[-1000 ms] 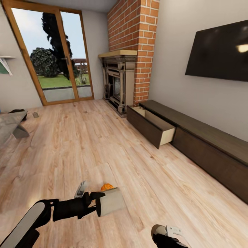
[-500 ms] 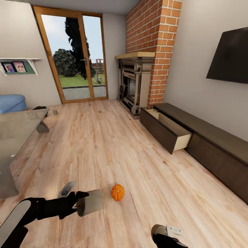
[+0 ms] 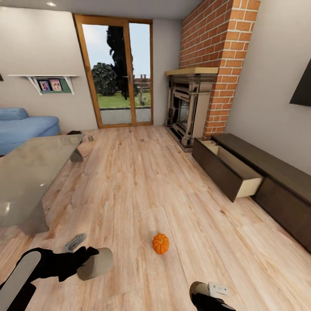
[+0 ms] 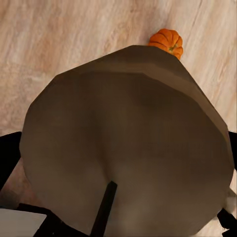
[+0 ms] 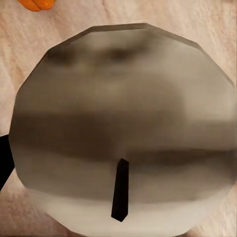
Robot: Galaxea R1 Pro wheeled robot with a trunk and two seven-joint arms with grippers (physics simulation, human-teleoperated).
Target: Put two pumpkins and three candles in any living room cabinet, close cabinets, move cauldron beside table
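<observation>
One orange pumpkin (image 3: 160, 243) sits on the wood floor ahead; it also peeks past the candles as the pumpkin (image 4: 168, 42) and the pumpkin (image 5: 33, 4). My left gripper (image 3: 88, 260) is shut on a grey candle (image 3: 97, 264), whose brown top and wick face the wrist camera as the candle (image 4: 123, 138). A second candle (image 5: 123, 123) sits in my right gripper (image 3: 208, 293), low at the frame edge. The dark cabinet (image 3: 276, 172) runs along the right wall with one drawer (image 3: 229, 170) pulled open. The glass-topped table (image 3: 30, 172) stands at left. I cannot make out the cauldron.
A blue sofa (image 3: 21, 127) stands behind the table. A brick fireplace (image 3: 190, 103) and glass patio doors (image 3: 119, 73) close the far end. A small dark shape (image 3: 74, 132) lies on the floor beyond the table. Wood floor stretches between table and cabinet.
The view has swung left, bringing the table and sofa in and sliding the cabinet right. The pumpkin, first half hidden behind the left-held candle, now shows well apart from it.
</observation>
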